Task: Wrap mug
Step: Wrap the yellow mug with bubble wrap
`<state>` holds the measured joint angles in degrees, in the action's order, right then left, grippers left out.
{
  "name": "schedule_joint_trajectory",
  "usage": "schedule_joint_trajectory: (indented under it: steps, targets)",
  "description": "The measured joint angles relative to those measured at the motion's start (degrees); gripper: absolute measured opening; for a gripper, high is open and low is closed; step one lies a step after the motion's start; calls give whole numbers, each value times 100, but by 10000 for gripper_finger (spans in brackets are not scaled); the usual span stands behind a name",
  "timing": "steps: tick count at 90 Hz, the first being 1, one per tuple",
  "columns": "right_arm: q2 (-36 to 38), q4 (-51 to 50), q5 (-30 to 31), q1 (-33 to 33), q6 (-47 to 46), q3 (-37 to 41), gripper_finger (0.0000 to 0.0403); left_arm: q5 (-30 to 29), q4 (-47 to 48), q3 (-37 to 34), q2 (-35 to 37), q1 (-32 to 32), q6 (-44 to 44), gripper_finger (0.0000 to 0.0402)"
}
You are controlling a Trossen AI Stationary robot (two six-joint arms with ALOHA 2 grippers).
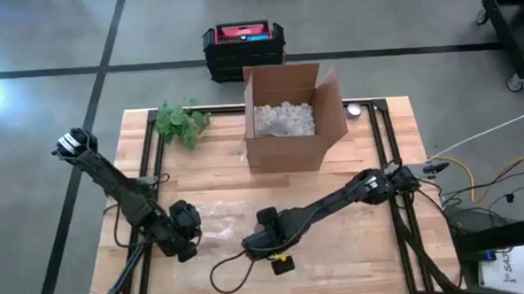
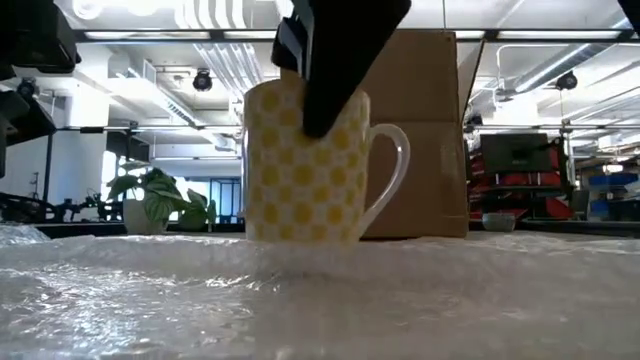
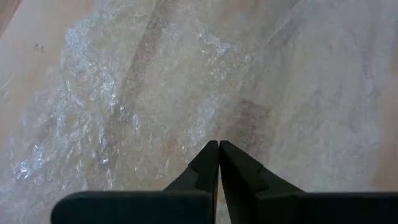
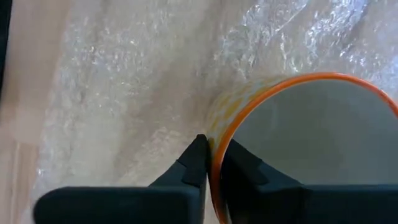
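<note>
One mug (image 2: pixel 305 165), white with yellow dots with an orange rim, stands upright on one sheet of bubble wrap (image 2: pixel 300 295) at the table's (image 1: pixel 400 256) near edge. Your right gripper (image 4: pixel 213 163) pinches the mug's rim, one finger inside, one outside. Your left gripper (image 3: pixel 219 149) hangs closed and empty over the sheet beside it. Step in hand appears to be placing; next, release and lift a sheet edge. One cardboard box (image 1: pixel 292 119), one plant (image 1: pixel 181 122).

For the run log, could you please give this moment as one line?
right gripper: shut on mug rim | mug: upright on bubble wrap | left gripper: shut, over wrap | wrapping: not yet done
</note>
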<state>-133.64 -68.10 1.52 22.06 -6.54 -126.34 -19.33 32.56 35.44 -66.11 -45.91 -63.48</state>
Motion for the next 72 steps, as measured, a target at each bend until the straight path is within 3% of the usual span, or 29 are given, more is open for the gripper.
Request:
schedule_joint_trajectory:
  steps: [19,37,56,72]
  targets:
    - [134,-360,-57,-7,-161,-140,128,2,-3,0,0,0,0,0]
    - [900,-1334,-284,200,-979,-202,184,4,-8,0,0,1,0,0]
    - [1379,-1792,-22,652,-1929,557,193,-1,-19,0,-7,2,2,0]
    - [1773,-1685,14,1084,-3034,1895,179,-85,-48,0,-9,4,6,0]
